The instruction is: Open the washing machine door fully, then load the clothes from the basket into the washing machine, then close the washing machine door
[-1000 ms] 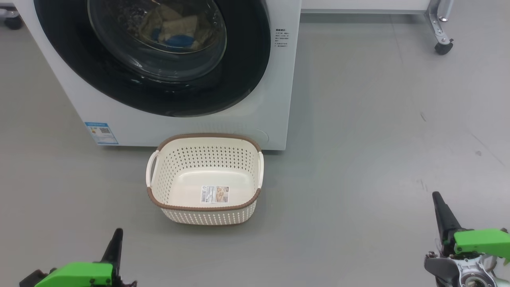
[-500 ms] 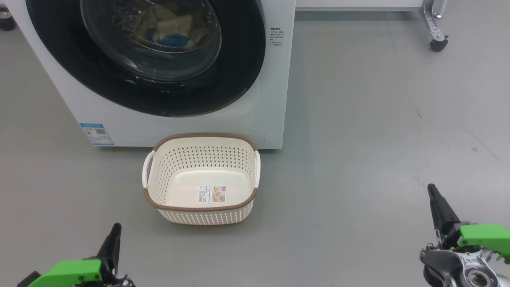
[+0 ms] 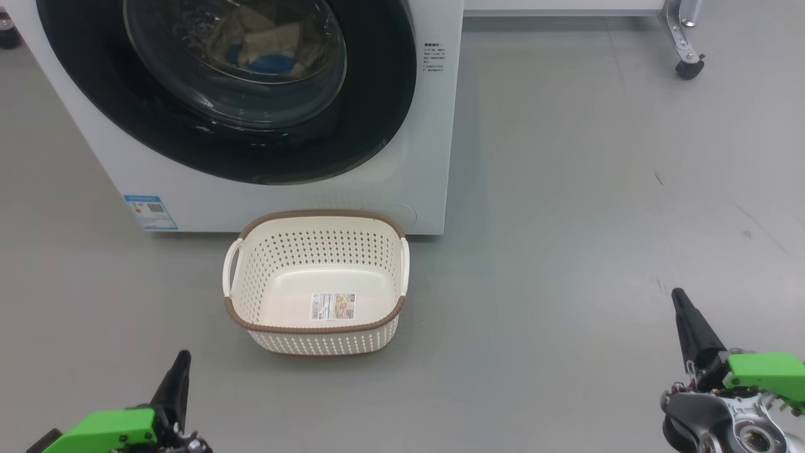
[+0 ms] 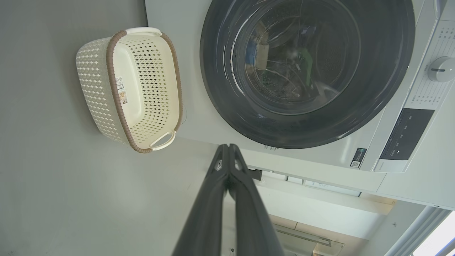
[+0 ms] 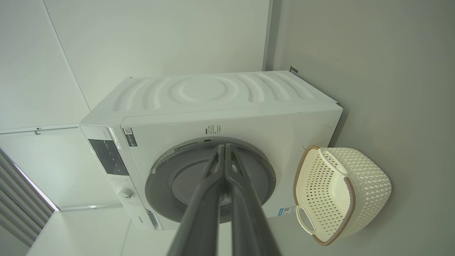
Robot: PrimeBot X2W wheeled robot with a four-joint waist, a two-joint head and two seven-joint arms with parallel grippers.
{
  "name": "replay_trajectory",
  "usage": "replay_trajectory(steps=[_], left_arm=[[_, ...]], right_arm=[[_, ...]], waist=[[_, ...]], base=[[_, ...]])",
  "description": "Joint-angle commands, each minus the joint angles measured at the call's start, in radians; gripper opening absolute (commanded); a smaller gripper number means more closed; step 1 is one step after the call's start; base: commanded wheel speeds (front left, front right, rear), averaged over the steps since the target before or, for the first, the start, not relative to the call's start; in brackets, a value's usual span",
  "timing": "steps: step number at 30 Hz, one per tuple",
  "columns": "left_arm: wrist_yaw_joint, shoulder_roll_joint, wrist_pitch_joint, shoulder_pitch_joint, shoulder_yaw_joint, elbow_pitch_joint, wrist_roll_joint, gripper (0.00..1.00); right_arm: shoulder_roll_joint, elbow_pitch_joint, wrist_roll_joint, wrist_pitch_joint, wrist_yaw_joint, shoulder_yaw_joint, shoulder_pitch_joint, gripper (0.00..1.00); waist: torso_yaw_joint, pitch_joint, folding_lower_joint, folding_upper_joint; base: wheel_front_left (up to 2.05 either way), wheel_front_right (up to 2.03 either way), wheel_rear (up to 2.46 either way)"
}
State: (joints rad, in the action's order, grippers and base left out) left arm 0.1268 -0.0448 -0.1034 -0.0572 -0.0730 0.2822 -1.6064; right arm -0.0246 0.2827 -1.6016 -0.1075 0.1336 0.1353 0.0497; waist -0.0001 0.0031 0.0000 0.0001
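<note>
The left claw [image 3: 181,362] is pressed shut with nothing between its fingers, and hangs above the floor [image 3: 566,220] at the near left. The right claw [image 3: 682,308] is also closed and empty, out at the near right. Both point forward toward the washing machine [image 3: 434,157].

The basket [image 3: 321,343] sits on the floor ahead and to the right of the left claw, near it, with its long side running across and its far rim just beside the foot of the washing machine. It holds nothing but a label sticker. It lies well apart from the right claw, so the left arm is the nearer one.

Beyond and above the basket, the door [image 3: 377,126] looks closed flat against the machine's front, as the right wrist view also suggests. The clothes [image 3: 277,44] lie behind its glass, the pale yellow pieces with a blue piece [image 3: 270,63] among them.

By my reading all three steps are done, and neither claw has anything left to reach for. If the door needed a last push, it would fall to the left arm, reaching up and forward over the basket.
</note>
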Motion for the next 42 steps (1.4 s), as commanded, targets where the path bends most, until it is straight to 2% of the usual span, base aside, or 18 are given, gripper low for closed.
replay_trajectory(steps=[1, 42], left_arm=[[0.004, -0.008, -0.007, -0.05, -0.038, -0.037, -0.005, 0.0], [0.004, -0.007, -0.009, -0.051, -0.04, -0.037, -0.003, 0.0]], right_arm=[[-0.026, -0.038, -0.007, -0.006, -0.003, -0.022, 0.058, 0.0], [-0.026, -0.038, -0.007, -0.006, -0.003, -0.022, 0.058, 0.0]], waist=[[0.0, 0.0, 0.0, -0.0001], [0.0, 0.0, 0.0, -0.0001]], base=[[0.0, 0.0, 0.0], [0.0, 0.0, 0.0]])
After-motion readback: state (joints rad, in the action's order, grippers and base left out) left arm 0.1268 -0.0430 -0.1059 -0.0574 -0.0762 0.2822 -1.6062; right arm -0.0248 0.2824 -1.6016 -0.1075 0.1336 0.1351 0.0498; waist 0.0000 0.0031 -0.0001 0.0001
